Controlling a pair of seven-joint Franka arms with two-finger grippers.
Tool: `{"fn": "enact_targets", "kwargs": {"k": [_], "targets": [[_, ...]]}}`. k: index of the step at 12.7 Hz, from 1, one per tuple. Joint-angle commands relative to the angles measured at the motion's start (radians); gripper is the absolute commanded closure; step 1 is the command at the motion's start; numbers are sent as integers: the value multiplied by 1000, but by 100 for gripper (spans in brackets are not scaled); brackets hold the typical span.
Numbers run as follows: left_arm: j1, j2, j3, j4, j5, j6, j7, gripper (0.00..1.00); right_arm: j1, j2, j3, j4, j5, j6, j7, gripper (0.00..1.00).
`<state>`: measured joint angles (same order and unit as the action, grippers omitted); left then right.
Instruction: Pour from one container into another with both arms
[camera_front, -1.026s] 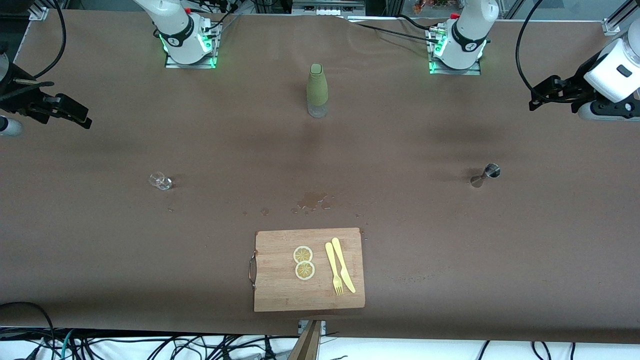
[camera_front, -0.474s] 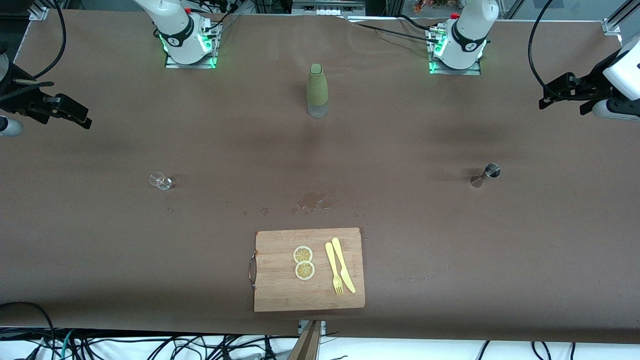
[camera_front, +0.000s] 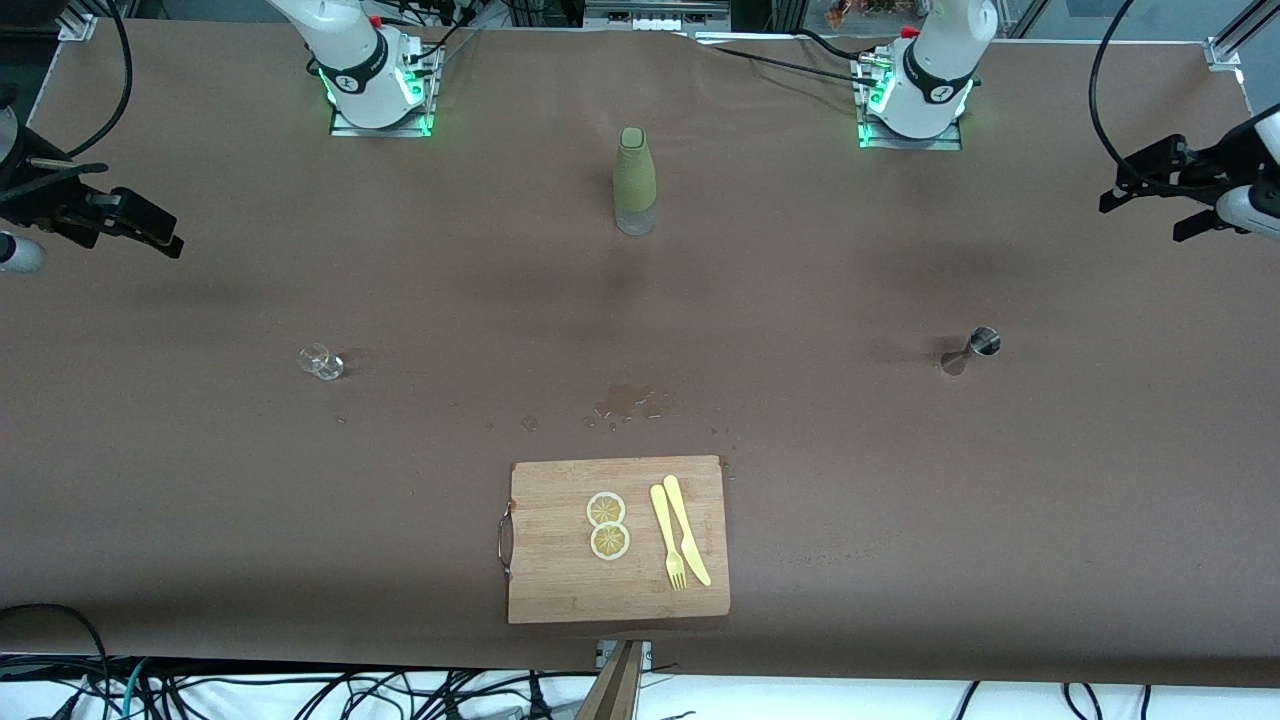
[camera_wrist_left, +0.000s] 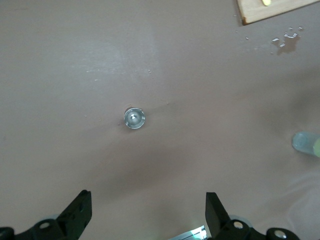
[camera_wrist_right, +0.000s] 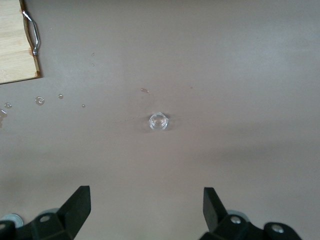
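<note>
I had both grippers up and wide apart, each holding nothing: my left gripper (camera_front: 1150, 185) hung high over the left arm's end of the table (camera_front: 900, 500), fingers spread fully open, and my right gripper (camera_front: 120, 220) hung over the right arm's end, equally open and empty. Judging by how things lay, the pouring was either finished or not begun; I could not tell which, though small wet patches (camera_front: 625, 403) on the table, just farther from the front camera than the cutting board (camera_front: 560, 580), hinted that liquid had been handled. The metal jigger (camera_front: 972, 349) stood upright on the table toward the left arm's end, a small steel double cone seen from above in my left wrist view (camera_wrist_left: 134, 118) as a shiny round cup. The small clear glass (camera_front: 321, 362) sat toward the right arm's end, transparent and hard to read; in my right wrist view (camera_wrist_right: 158, 121) I could not tell whether it held anything. A green-sleeved bottle (camera_front: 635, 180) stood upright between my two bases. On the board lay two lemon slices (camera_front: 607, 525) and a yellow fork and knife (camera_front: 678, 540), untouched
</note>
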<state>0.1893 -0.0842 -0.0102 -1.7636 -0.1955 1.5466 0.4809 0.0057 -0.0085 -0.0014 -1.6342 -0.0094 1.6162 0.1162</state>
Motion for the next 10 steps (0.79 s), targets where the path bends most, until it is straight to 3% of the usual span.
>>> {"fn": "enact_targets", "kwargs": {"k": [1, 7, 10], "targets": [[68, 31, 0, -14, -80, 35, 206, 0, 7, -5, -5, -3, 2, 7, 11, 0], [167, 101, 0, -45, -246, 49, 580, 1, 8, 1, 0, -1, 2, -13, -7, 0], [222, 116, 1, -112, -332, 66, 732, 1, 20, 2, 17, -1, 3, -16, -12, 0]]}}
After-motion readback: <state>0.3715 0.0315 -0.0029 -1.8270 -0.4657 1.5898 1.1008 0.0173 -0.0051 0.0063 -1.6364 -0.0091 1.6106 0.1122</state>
